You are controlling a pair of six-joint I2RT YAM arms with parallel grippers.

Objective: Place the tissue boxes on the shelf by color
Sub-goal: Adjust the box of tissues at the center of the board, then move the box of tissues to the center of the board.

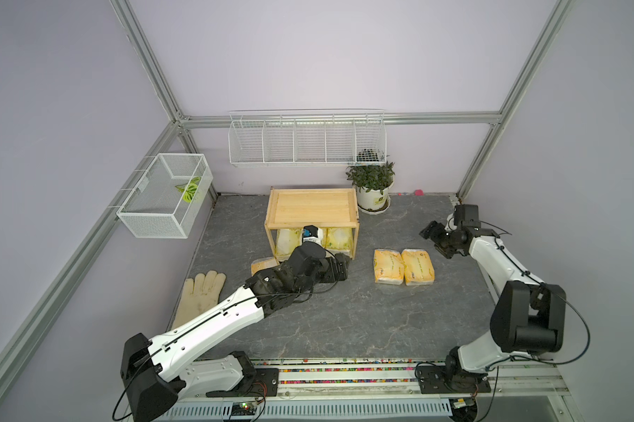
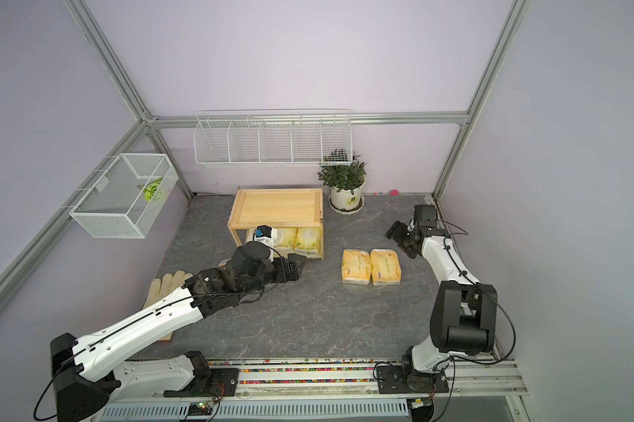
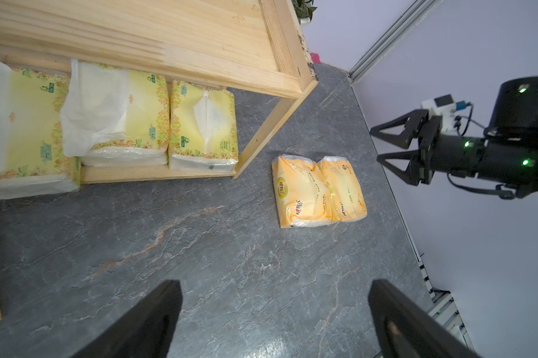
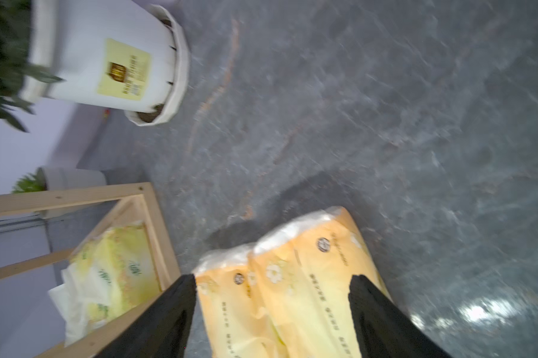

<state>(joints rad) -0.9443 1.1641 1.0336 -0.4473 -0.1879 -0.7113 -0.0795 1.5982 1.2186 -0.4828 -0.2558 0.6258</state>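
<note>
On the wooden shelf (image 1: 312,208), lower tier — three crinkly lemon packs (image 3: 147,114); left tool (image 3: 275,283), right tool (image 3: 375,145) gape empty.

Bright even light, soft shadow beside the orange packs (image 4: 292,279), glare on the surface (image 4: 478,310) near them, right wrist view motion-blurred.

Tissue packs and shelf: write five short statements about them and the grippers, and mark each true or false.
1. Three lemon-yellow packs sit on the lower tier of the shelf. True.
2. An orange pack lies on top of the shelf. False: nothing lies on its top.
3. Two orange packs lie side by side on the table. True.
4. The left gripper is shut on a pack. False: it is open and holds nothing.
5. The right gripper is open. True.
</note>
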